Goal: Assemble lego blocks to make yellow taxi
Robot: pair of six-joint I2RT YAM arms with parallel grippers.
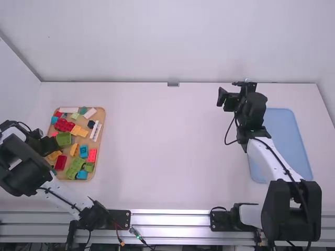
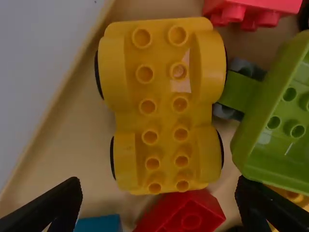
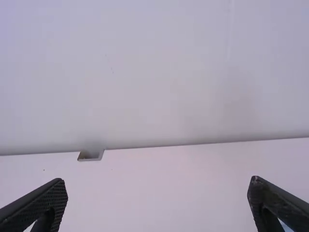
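In the high view my left gripper (image 1: pixel 49 144) is over the left side of the wooden tray of blocks. The left wrist view shows a yellow wheeled car base (image 2: pixel 164 106), studs up, beyond the open left gripper (image 2: pixel 158 183), with nothing between its fingers. Beside the base lie a red brick (image 2: pixel 186 215), a blue brick (image 2: pixel 99 224) and a green open-box piece (image 2: pixel 270 125) joined to a grey-wheeled part. My right gripper (image 1: pixel 234 95) is raised at the back right of the table; in the right wrist view the right gripper (image 3: pixel 158 180) is open and holds nothing.
The wooden tray (image 1: pixel 104 123) at the table's left also holds white bricks (image 1: pixel 95 130), more yellow-orange pieces (image 1: pixel 78 130), and red, green and blue ones. A light blue mat (image 1: pixel 287 136) lies at the right, partly behind the right arm. The wall borders the table's back.
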